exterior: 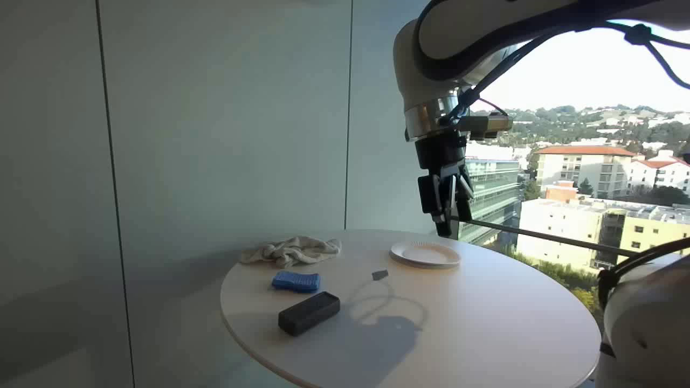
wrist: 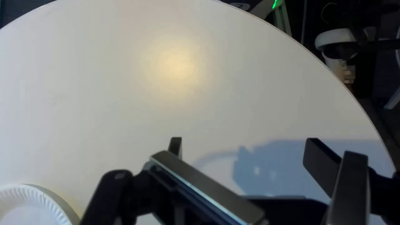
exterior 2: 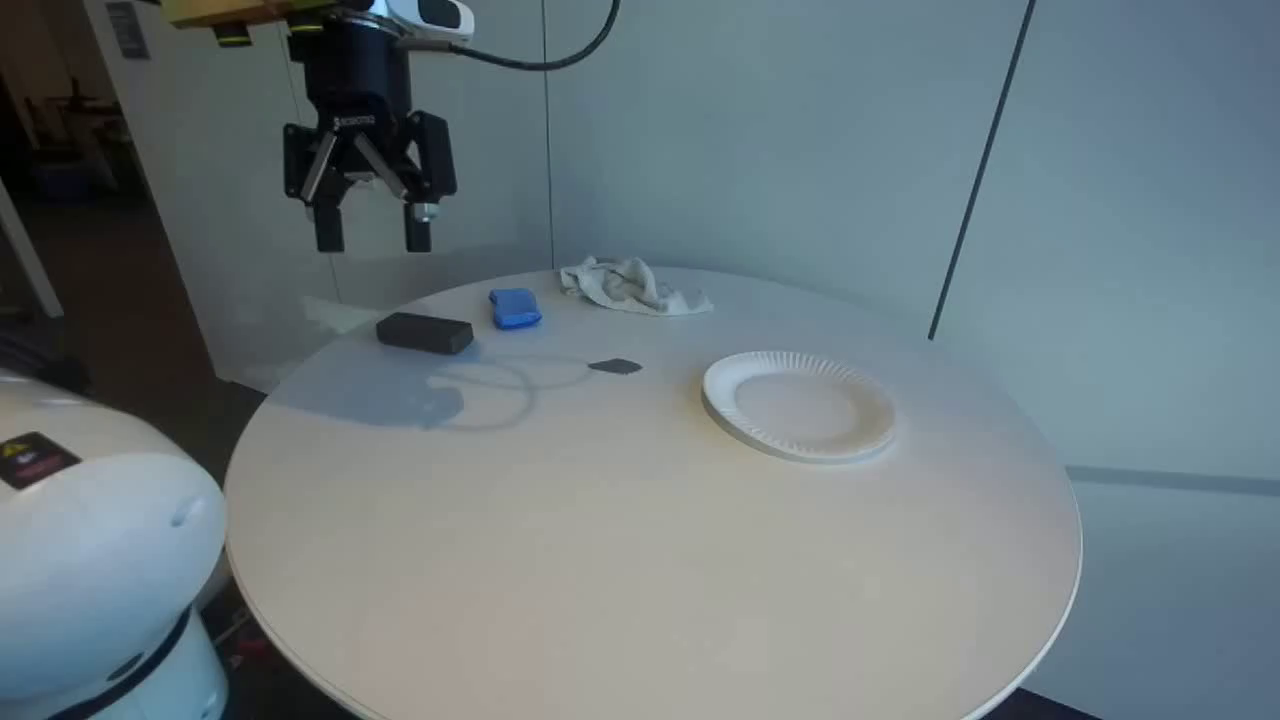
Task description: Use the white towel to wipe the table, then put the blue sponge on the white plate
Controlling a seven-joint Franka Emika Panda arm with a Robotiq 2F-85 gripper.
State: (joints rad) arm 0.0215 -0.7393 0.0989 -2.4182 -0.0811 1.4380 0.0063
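Observation:
A crumpled white towel (exterior: pixel 294 251) lies near the table's edge by the wall; it also shows in an exterior view (exterior 2: pixel 628 287). The blue sponge (exterior: pixel 296 281) lies on the table near the towel and also shows in an exterior view (exterior 2: pixel 515 308). The white plate (exterior: pixel 400 256) is a round, fluted plate; its rim shows in an exterior view (exterior 2: pixel 722 395) and at the lower left of the wrist view (wrist: pixel 53 203). My gripper (exterior: pixel 454 226) is above the table, pointing down. Its fingers are apart with nothing between them in an exterior view (exterior 2: pixel 374 243) and the wrist view (wrist: pixel 243 147).
A black block (exterior: pixel 309 313) lies beside the sponge, also in an exterior view (exterior 2: pixel 424 333). A small grey patch (exterior 2: pixel 614 366) shows on the round white table (exterior 2: pixel 640 550); I cannot tell whether it is shadow. The wall stands close behind the towel.

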